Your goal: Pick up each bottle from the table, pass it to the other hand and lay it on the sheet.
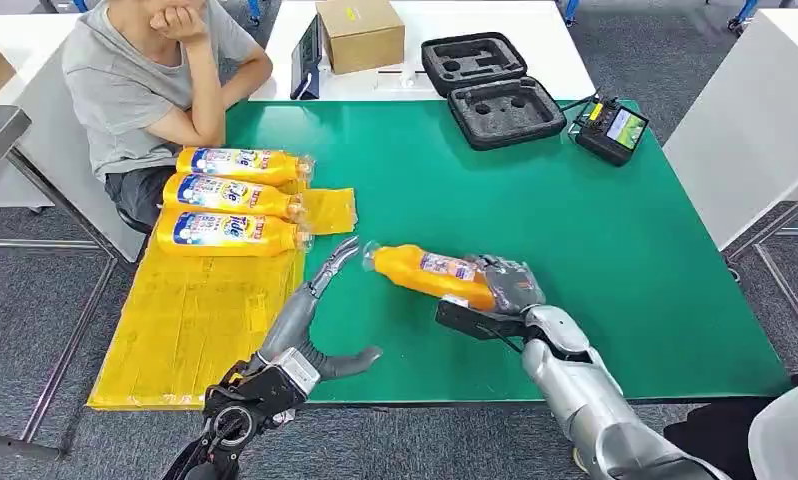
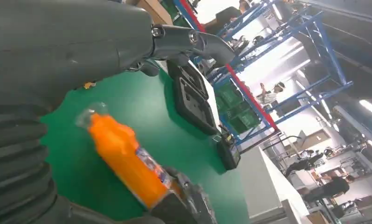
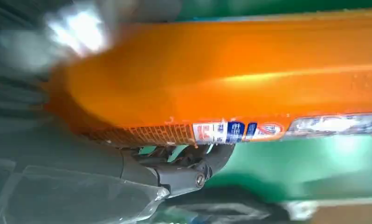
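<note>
The right hand (image 1: 510, 288) is closed around a bottle (image 1: 432, 273); the left hand (image 1: 315, 325) is held spread beside it, holding nothing.

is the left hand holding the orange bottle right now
No, the right hand holds the orange bottle; the left hand is open beside its cap, not touching.

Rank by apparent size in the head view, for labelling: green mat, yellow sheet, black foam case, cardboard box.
1. Green mat
2. Yellow sheet
3. Black foam case
4. Cardboard box, farther from the camera, so its true size is unsure.
</note>
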Available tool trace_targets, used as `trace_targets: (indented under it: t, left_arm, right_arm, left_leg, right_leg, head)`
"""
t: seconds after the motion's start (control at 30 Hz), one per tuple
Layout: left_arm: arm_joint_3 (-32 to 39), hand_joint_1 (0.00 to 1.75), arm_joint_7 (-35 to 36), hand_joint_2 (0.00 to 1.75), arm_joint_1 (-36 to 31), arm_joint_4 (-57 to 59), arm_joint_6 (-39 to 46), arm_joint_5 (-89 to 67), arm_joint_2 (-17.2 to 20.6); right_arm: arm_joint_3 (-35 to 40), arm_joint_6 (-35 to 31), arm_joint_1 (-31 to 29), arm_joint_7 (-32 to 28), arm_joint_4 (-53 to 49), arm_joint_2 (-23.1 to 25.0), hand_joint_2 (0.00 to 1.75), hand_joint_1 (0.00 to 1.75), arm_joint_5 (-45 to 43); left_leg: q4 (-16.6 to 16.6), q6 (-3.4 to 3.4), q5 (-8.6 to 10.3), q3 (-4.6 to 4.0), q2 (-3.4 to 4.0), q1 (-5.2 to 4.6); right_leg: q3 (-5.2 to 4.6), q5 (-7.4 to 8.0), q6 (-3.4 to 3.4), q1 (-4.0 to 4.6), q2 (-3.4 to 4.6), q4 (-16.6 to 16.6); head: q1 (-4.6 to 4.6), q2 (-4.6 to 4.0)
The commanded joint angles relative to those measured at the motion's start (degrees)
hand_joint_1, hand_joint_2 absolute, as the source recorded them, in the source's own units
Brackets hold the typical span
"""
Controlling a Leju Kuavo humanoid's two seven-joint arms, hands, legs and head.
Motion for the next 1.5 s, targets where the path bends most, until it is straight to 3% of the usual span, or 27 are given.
trace_targets:
  t: [0.03, 0.27, 0.37, 0.5, 0.67, 0.87, 1.13, 1.27, 1.37, 1.5]
  left_arm:
    - [-0.5, 0.0, 0.2, 1.75, -2.5, 3.6, -0.2, 0.0, 0.6]
    - [1.6, 0.0, -2.0, 1.75, -1.6, 0.2, 2.7, 4.2, -0.9]
    - [2.6, 0.0, -3.3, 1.75, -1.4, 0.0, 6.5, 7.0, -2.1]
    - [1.9, 0.0, -3.6, 1.75, -1.8, 3.4, 13.3, 10.7, -1.7]
    - [1.8, 0.0, -4.5, 1.75, -2.7, 7.2, 16.9, 10.5, -1.7]
    - [-0.5, 0.0, -3.8, 1.75, -2.8, 14.0, 18.2, 18.7, -3.5]
    - [-4.9, 0.0, -1.7, 1.75, -3.1, 20.2, 13.8, 24.1, -4.4]
    - [-4.9, 0.0, -1.7, 1.75, -3.1, 20.2, 13.8, 24.1, -4.4]
    - [-6.8, 0.0, -0.6, 1.75, -6.4, 24.2, 14.1, 26.2, -5.5]
    - [-8.5, 0.0, -0.7, 1.75, -8.1, 25.6, 12.1, 29.2, -5.5]
  right_arm:
    - [-3.8, 6.3, -0.4, -5.6, 6.6, 0.9, 1.75, 1.75, -6.2]
    - [-9.9, 16.5, -0.8, -15.7, 7.2, 2.3, 1.75, 1.75, -19.2]
    - [-8.5, 22.6, 3.7, -15.8, -2.1, 2.4, 1.75, 1.75, -30.6]
    - [-2.6, 16.0, 6.8, -15.8, -7.5, 0.7, 1.75, 1.75, -39.8]
    - [-1.5, 14.0, 8.6, -15.8, -10.0, 0.0, 1.75, 1.75, -42.1]
    - [-1.5, 9.3, 16.8, -15.8, -23.7, 0.5, 1.75, 1.75, -48.3]
    - [0.1, 2.8, 21.2, -15.8, -30.1, 1.1, 1.75, 1.75, -45.2]
    - [0.1, 2.8, 21.2, -15.8, -30.1, 1.1, 1.75, 1.75, -45.2]
    - [1.7, 1.4, 22.4, -15.8, -32.0, 1.9, 1.75, 1.75, -43.0]
    - [1.0, 1.2, 20.8, -15.8, -27.7, 3.2, 1.75, 1.75, -41.6]
  left_leg:
    - [-0.1, -0.13, -0.07, 0.38, -0.2, 0.11]
    - [0.0, -0.06, -0.03, 0.27, -0.09, 0.06]
    - [0.0, -0.06, -0.02, 0.25, -0.12, 0.05]
    - [-0.1, -0.07, -0.05, 0.27, -0.2, 0.04]
    - [0.0, -0.07, -0.08, 0.18, -0.21, 0.05]
    - [-0.1, -0.07, -0.05, 0.12, -0.42, 0.03]
    - [0.0, -0.09, -0.14, 0.13, -0.39, 0.04]
    - [0.0, -0.06, -0.1, 0.03, -0.34, 0.03]
    - [0.0, -0.05, -0.08, -0.03, -0.34, 0.02]
    - [0.0, -0.09, -0.11, 0.07, -0.33, 0.07]
  right_leg:
    - [0.45, -0.09, -0.1, 0.1, -0.09, -0.1]
    - [0.33, -0.03, -0.06, 0.06, -0.02, -0.1]
    - [0.31, -0.04, -0.06, 0.05, -0.06, 0.0]
    - [0.36, -0.09, -0.06, 0.04, -0.13, 0.0]
    - [0.32, -0.1, -0.05, 0.03, -0.13, 0.0]
    - [0.3, -0.14, -0.06, -0.02, -0.35, -0.1]
    - [0.27, -0.17, -0.09, -0.02, -0.22, 0.0]
    - [0.17, -0.12, -0.06, -0.03, -0.2, 0.0]
    - [0.11, -0.1, -0.05, -0.03, -0.19, 0.0]
    - [0.21, -0.11, -0.09, 0.02, -0.17, -0.1]
  head:
    - [0.0, 0.0]
    - [0.0, 0.0]
    - [0.0, 0.0]
    - [0.0, 0.0]
    - [0.0, 0.0]
    - [0.0, 0.0]
    - [0.0, 0.0]
    - [0.0, 0.0]
    - [0.0, 0.0]
    - [0.0, 0.0]
